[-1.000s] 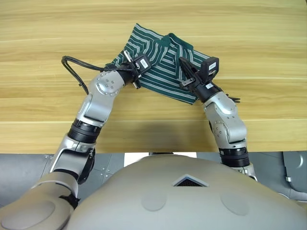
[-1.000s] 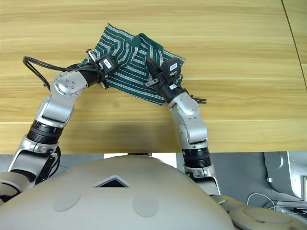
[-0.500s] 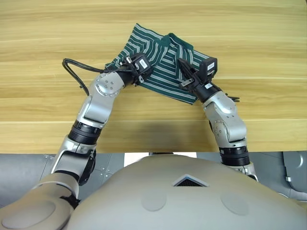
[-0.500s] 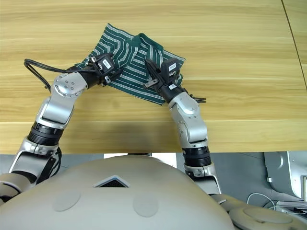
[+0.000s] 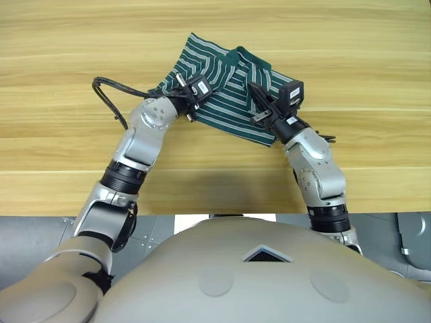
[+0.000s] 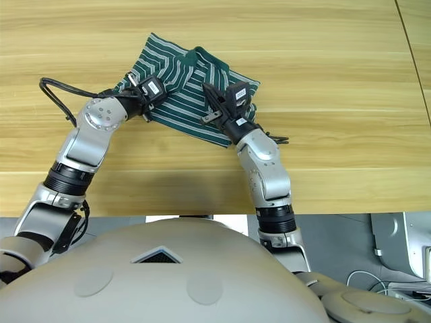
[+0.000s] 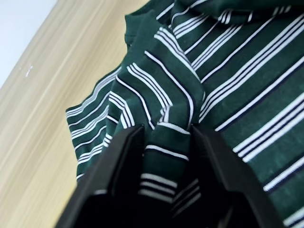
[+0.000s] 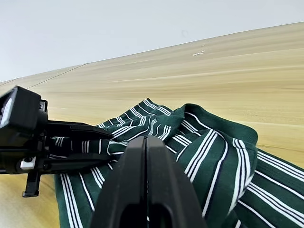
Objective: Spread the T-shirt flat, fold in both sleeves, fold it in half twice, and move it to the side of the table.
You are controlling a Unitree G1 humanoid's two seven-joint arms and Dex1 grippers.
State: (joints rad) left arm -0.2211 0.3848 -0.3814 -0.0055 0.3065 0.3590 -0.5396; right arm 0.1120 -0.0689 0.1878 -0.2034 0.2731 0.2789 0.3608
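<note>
While the striped T-shirt (image 5: 229,101) lies bunched near the middle of the worktop (image 5: 350,54), far from flat, spreading looks to be the step in hand. My left end effector (image 7: 166,130) is clamped on a raised fold at the shirt's left edge. My right end effector (image 8: 145,142) hovers over the right side, fingers pressed together on nothing. Next, I judge, the pinched fold needs drawing outward while the right opens for a grip. Since a second ago my left forearm has swung slightly inward; the right has barely shifted.

Grey bolted metal floor plates (image 5: 27,232) lie low on my left and right. A thin white cable (image 6: 369,273) curls on the floor at my right. A plain pale wall (image 8: 142,28) stands beyond.
</note>
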